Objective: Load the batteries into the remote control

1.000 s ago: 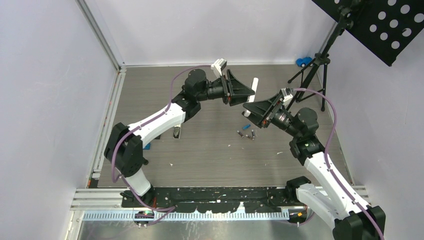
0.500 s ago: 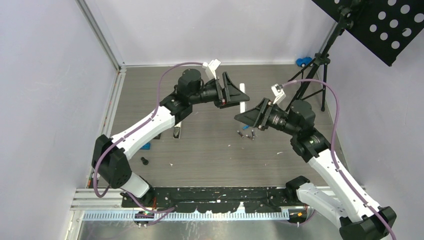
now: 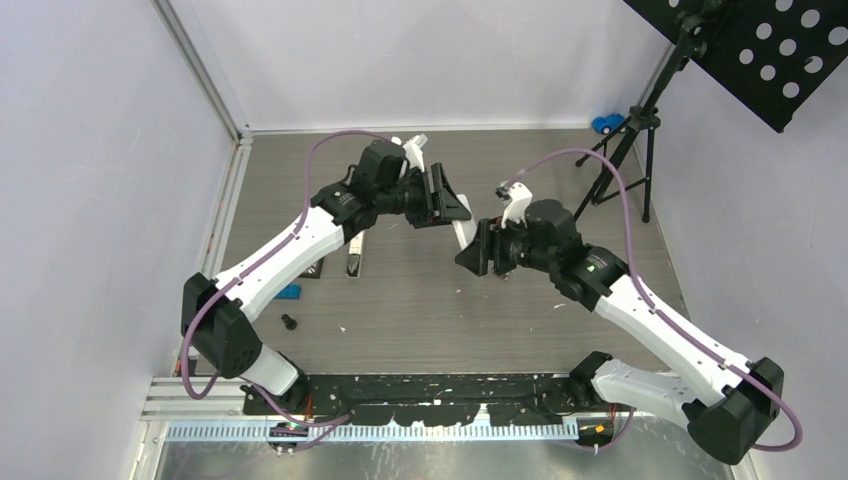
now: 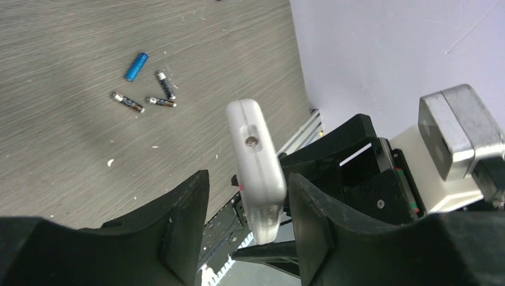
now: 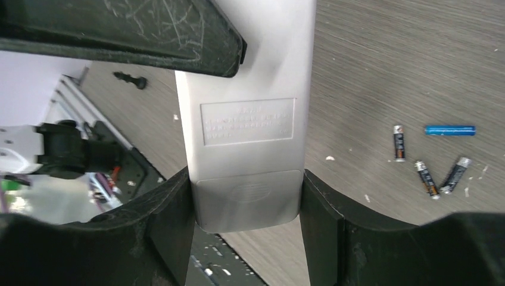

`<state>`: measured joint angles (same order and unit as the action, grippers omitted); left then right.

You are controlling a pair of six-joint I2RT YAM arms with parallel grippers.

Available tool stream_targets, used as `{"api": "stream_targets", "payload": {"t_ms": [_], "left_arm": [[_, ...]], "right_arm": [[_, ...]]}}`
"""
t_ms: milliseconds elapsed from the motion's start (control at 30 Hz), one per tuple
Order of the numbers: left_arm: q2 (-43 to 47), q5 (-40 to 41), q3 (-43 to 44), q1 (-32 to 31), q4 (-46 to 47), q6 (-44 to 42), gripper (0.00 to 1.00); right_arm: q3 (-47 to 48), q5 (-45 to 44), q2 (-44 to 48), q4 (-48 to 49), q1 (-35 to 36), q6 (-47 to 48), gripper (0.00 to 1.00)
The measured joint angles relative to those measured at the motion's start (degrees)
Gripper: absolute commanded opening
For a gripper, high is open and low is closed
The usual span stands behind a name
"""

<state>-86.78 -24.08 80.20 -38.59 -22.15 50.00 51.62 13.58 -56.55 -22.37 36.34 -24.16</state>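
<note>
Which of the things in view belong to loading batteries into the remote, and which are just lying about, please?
For the job:
- white remote
- three dark batteries

Lying about:
- second remote
- blue cylinder, unclear what it is
- blue brick
- black knob
- perforated black stand
- small blue toy

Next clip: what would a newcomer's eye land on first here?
At centre both arms meet at a white remote: the right gripper clamps one end between its fingers, while the left gripper brackets the other end with a gap at one finger. Three dark batteries and a blue cylinder lie loose on the table nearby.
</note>
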Motion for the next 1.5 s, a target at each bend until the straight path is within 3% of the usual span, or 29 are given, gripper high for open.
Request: {"api": "stream_targets", "payload": {"t_ms": [67,133,200,333,400,467,567,633,733,900,1200,1433,1500], "left_arm": [[-0.02,0.24,0.0,0.44,-0.92,0.09,0.44],[-0.09,0.33,0.0,0.9,-1.46,0.17,0.25],[-0.24,0.02,0.0,1.4,-1.77,0.46,0.16],[-1.05,-0.87,0.0,2.4,-2.14,1.18,0.16],[-1.27,-1.75,0.0,2.75,-2.05,1.68,0.11],[-1.27,-2.43,-0.04,3.06,-1.95,1.88,0.0],[-1.29,-3.65,-0.55,3.76,-1.18,2.01,0.0],[-1.27,-5.25,-1.31,4.46,-0.15,1.9,0.0],[-1.25,-8.13,-2.99,6.14,1.62,1.33,0.0],[0.2,-10.34,-6.38,10.51,5.73,0.76,0.0],[8.0,-13.22,-10.84,14.6,19.1,6.36,0.0],[9.84,-14.78,-12.66,14.69,28.5,14.34,0.0],[10.08,-15.52,-13.55,14.71,31.06,16.68,0.0]], "right_arm": [[0.37,-2.38,-1.64,-0.04,1.66,1.79,0.21],[0.96,-4.63,-3.5,0.02,3.3,3.78,0.21],[1.27,-6.03,-4.85,0.11,4.26,5.33,0.21],[1.31,-7.58,-5.49,0.85,4.74,7.17,0.22],[1.31,-7.87,-5.51,0.94,4.74,7.56,0.25],[1.31,-8.02,-5.51,1.27,4.79,7.74,0.4],[1.31,-8.5,-5.53,1.53,4.81,7.72,0.74],[1.31,-8.55,-5.6,1.77,4.85,7.1,0.84],[1.29,-8.59,-5.09,2.84,4.87,4.79,0.92],[-1.51,-8.55,-0.81,8.15,4.85,-6.19,0.96],[-11.54,-13.6,7.21,26.12,4.85,-35.12,0.96],[-11.06,-15.91,3.78,33.64,4.85,-44.39,0.83],[-10.86,-15.45,2.4,37.05,4.85,-45.57,0.75]]}}
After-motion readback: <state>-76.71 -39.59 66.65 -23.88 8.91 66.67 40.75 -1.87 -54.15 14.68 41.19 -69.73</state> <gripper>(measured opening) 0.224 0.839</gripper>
